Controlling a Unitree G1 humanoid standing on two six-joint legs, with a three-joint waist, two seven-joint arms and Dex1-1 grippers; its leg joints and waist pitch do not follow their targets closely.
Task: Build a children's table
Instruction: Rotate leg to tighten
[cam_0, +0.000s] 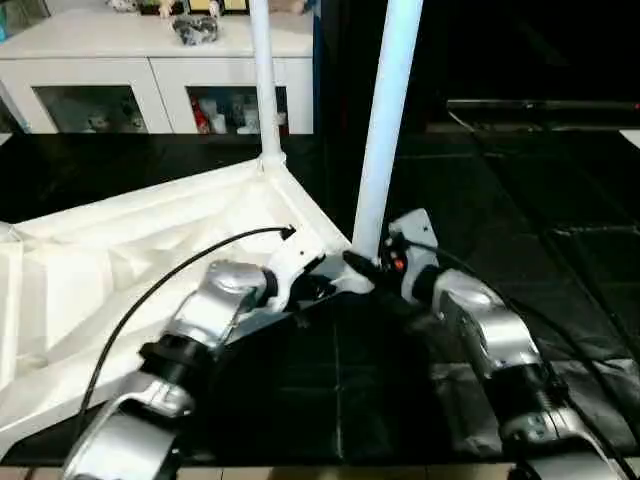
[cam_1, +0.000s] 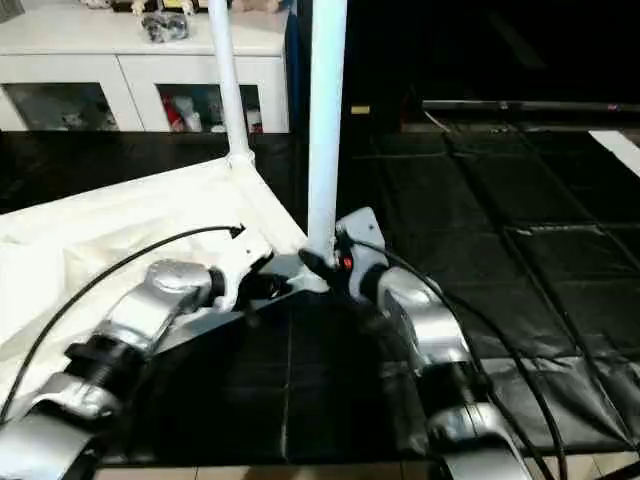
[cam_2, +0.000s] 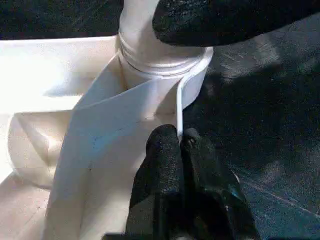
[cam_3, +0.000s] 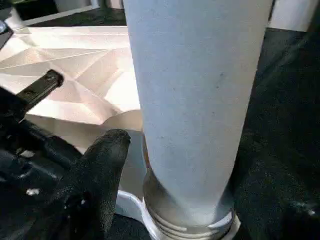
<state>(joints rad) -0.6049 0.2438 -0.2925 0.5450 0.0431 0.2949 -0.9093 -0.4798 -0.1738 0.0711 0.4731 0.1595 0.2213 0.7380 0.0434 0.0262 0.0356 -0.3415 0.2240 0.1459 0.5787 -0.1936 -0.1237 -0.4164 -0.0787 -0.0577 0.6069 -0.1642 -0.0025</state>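
Observation:
The children's table top (cam_0: 120, 260) lies upside down on black mats, ribbed underside up. Two white legs stand upright in its corner sockets: a far leg (cam_0: 263, 80) and a near leg (cam_0: 385, 120). My left gripper (cam_2: 179, 142) is shut on the thin rim of the top, right beside the near corner socket (cam_2: 165, 65). My right gripper (cam_3: 195, 190) straddles the base of the near leg (cam_3: 195, 100) just above the socket. One of its black fingers (cam_3: 107, 160) stands a little off the leg's side, so it is open around the leg.
A white cabinet (cam_0: 150, 70) with glass doors and toys stands at the back left. Black floor mats (cam_0: 520, 200) stretch to the right of the table top. A black cable (cam_0: 170, 280) loops over my left forearm.

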